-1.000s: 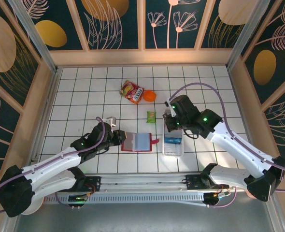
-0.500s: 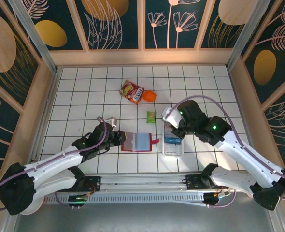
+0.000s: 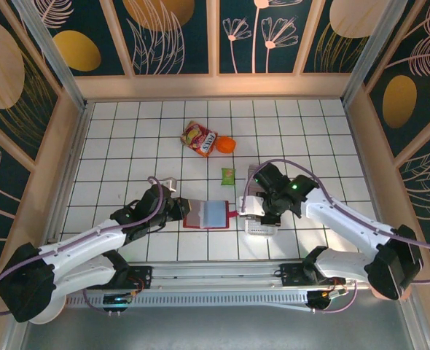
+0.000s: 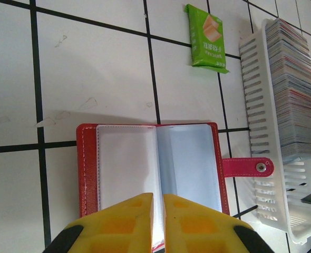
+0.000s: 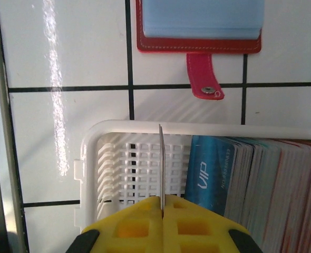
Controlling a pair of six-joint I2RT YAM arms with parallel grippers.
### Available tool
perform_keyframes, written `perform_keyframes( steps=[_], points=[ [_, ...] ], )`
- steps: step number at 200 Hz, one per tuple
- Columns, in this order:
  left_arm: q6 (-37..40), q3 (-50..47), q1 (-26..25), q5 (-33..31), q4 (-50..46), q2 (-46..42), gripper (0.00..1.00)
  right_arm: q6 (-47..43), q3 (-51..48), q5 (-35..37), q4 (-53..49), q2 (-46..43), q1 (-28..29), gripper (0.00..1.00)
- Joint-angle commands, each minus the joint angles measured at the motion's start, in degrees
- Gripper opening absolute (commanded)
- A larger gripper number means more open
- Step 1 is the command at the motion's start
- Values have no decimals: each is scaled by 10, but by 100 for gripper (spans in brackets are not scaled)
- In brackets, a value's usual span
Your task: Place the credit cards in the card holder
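**Top external:** The left gripper [image 3: 181,211] sits at the left edge of the open red card holder [image 3: 209,215], and its fingers are too small here to judge. The right gripper [image 3: 250,207] hangs over the near part of the white slotted tray [image 3: 262,227], and the arm covers much of that tray. Beyond both grippers lie a red-and-yellow snack packet [image 3: 198,138], an orange object [image 3: 226,145] touching it that is hard to identify, and a small green packet [image 3: 228,175].

**Left wrist:** The left gripper [image 4: 157,203] has its 2 yellow fingers [image 4: 113,221] drawn to a thin slit, holding nothing, over the near edge of the card holder [image 4: 129,163]. The holder lies open flat just ahead of the fingertips, and its near edge is hidden under them. The snap tab [image 4: 248,167] points to the gripper's right, reaching the tray [image 4: 258,105]. The credit cards [image 4: 295,95] stand packed on edge in the tray, partly cut off by the frame. The green packet [image 4: 207,37] lies further ahead.

**Right wrist:** The right gripper [image 5: 162,203] is clamped on 1 credit card [image 5: 161,158], seen edge-on as a thin line above the tray's bare end [image 5: 118,126]. To its right the credit cards [image 5: 271,184] fill the tray, a blue VIP card [image 5: 211,174] facing outward. Ahead, past the rim, lies the card holder [image 5: 200,21], its far part cut off by the frame
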Motion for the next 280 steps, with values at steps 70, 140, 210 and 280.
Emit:
perform_keyframes(
  steps=[70, 140, 210, 280],
  points=[
    [4, 4, -1, -2, 6, 13, 13, -60, -33, 54, 30, 19, -25, 0],
    [0, 0, -1, 1, 13, 16, 13, -47, -55, 45, 76, 24, -26, 0],
    [-3, -7, -1, 8, 20, 18, 13, -69, -94, 94, 141, -22, -22, 9],
    [-7, -11, -1, 9, 28, 22, 14, -86, -115, 94, 152, -52, -14, 32]
  ],
)
